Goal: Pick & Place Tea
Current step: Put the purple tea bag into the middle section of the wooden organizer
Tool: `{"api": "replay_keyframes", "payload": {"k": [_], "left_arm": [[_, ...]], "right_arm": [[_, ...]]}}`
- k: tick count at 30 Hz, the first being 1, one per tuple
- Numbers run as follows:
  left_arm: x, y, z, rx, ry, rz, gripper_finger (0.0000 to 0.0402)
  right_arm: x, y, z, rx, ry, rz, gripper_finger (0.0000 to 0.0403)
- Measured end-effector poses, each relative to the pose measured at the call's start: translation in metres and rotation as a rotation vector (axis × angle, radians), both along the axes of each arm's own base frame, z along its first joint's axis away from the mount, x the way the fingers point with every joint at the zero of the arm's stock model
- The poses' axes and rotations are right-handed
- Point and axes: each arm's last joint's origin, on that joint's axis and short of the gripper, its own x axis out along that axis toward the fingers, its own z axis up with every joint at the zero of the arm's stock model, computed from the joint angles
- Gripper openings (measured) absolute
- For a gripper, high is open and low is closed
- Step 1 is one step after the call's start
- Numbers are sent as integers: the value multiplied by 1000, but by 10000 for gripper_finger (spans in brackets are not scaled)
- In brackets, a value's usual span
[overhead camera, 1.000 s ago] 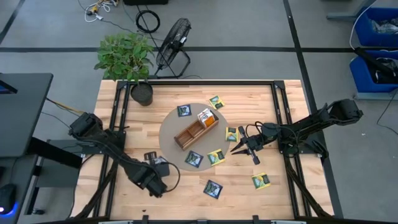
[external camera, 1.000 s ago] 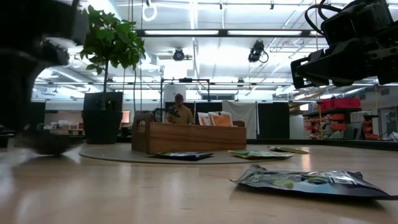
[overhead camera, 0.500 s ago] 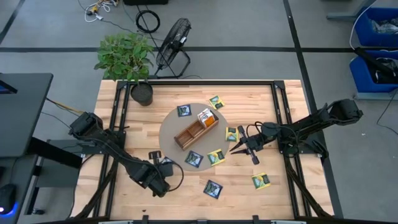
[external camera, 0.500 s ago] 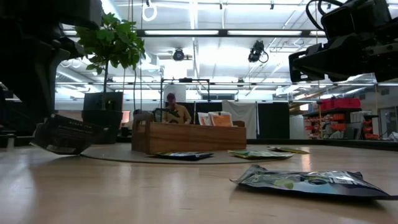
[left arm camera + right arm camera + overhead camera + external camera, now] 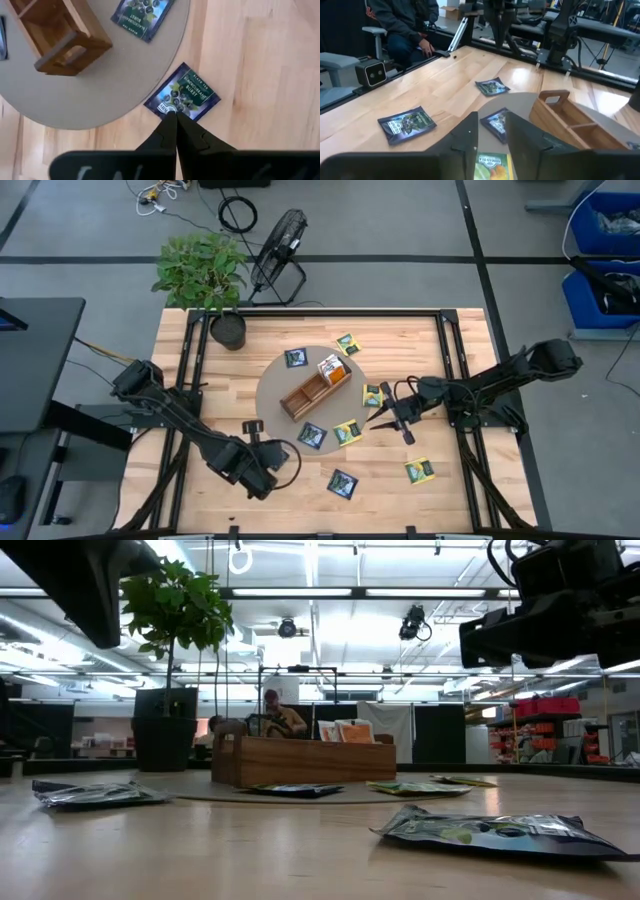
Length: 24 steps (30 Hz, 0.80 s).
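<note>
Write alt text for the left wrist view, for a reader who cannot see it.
The left gripper, its fingers shut together, points down at a dark navy tea packet lying on the wooden table just off the edge of a round grey mat. On the mat sit one end of a wooden compartment tray and another navy packet.

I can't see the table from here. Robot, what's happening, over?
Left gripper shut, empty, above a navy tea packet at the mat's edge. Right gripper open over a yellow-green packet. Tray holds orange packets. Nothing in the way.
</note>
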Motion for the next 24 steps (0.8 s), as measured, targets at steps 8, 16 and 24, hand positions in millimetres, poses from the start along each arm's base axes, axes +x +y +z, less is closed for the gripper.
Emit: {"api": "replay_keyframes", "payload": {"k": [8, 16, 24], "left_arm": [[6, -11, -21, -45, -72, -71, 47], [3, -9, -42, -72, -79, -70, 177], [-1, -5, -66, -128, -113, -49, 219]], "right_arm": [[3, -1, -8, -4, 48, -32, 132], [3, -1, -8, 17, 58, -41, 130], [3, -1, -8, 20, 66, -43, 128]]}}
